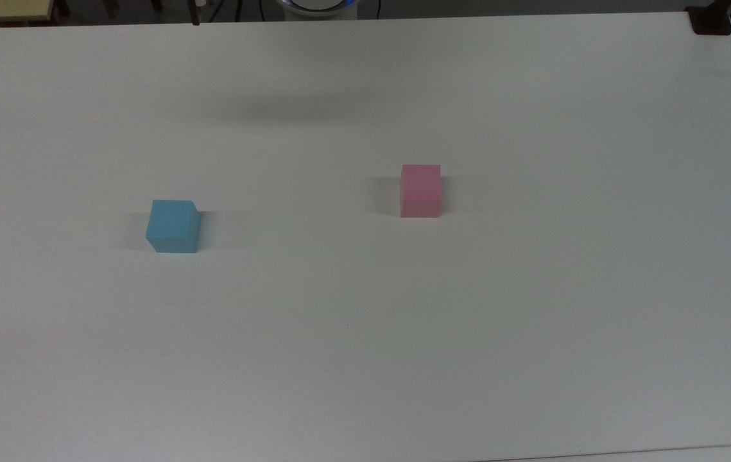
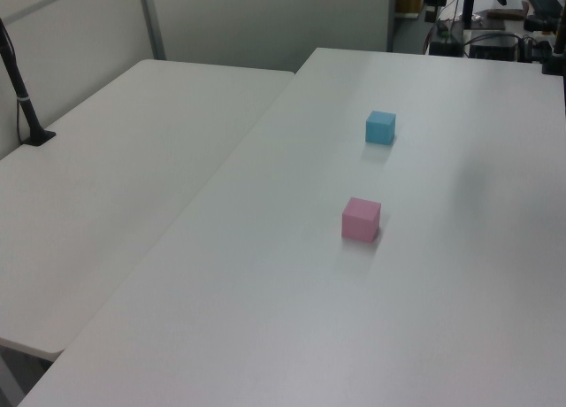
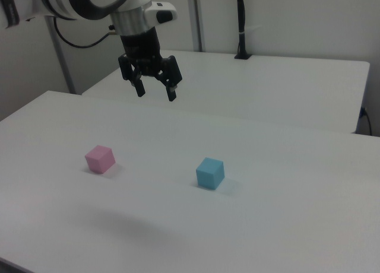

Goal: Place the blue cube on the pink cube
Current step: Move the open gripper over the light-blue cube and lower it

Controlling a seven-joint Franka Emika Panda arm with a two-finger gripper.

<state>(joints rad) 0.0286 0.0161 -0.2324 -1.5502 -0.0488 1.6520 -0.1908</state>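
— What's that arm [image 3: 71, 1] made of, up close?

— Glossy white shells, rounded, with dark grey rings at the joints. A black cable loops out behind it.

— And the end piece?

— The gripper [image 3: 155, 92] is all black: a blocky body under a white wrist collar, two stubby black jaws set apart, each with a small black tip.

From the top view we look steeply down on the white table [image 1: 532, 321]. Our left and right views face it obliquely from different sides; all three share both cubes.
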